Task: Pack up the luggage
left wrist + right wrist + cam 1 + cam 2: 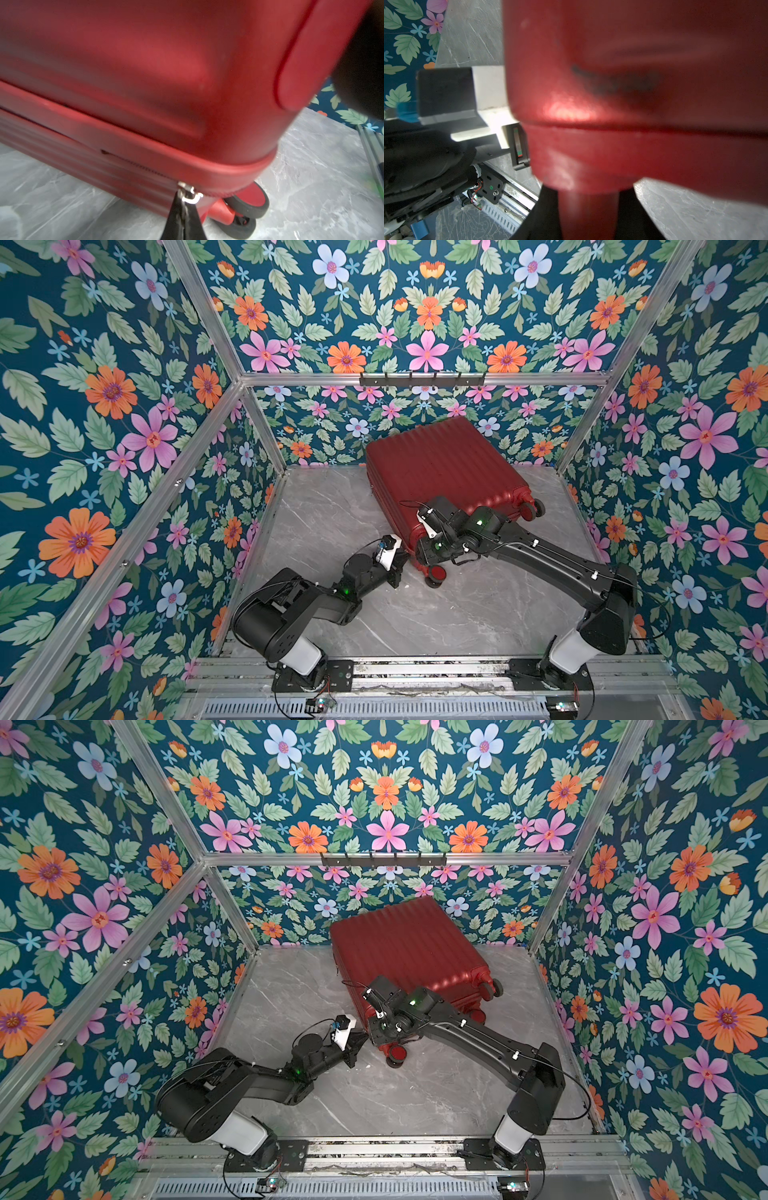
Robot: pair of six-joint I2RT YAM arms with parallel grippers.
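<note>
Lying on the table: the luggage [440, 464] [403, 948] is closed and flat on one broad ribbed face. It sits on the grey marble-look table [332, 510], toward the back and a little right of the middle in both top views.
Far end: it reaches the flowered back wall [415, 323].
Wheels: one red wheel [436, 573] sticks out at the near corner, and another pair [534, 508] at the right-hand corner.
Left claw: the left gripper [184, 200] sits low at the luggage's near corner, right at the seam. Its black fingers [174, 224] are pressed together on the small metal zipper pull [191, 194]. The zipper teeth run away from it along the seam.
Left claw from above: in a top view the left gripper [397, 572] touches the luggage's near side, just beside the near wheel.
Right claw: the right gripper [588, 193] comes over the same near corner from the right. Its black fingers [633, 218] stand on either side of a red part of the luggage. That part fills the gap between them, so the claw is clamped on it.
Blur: the right wrist view is too soft to tell which part of the luggage that is.
</note>
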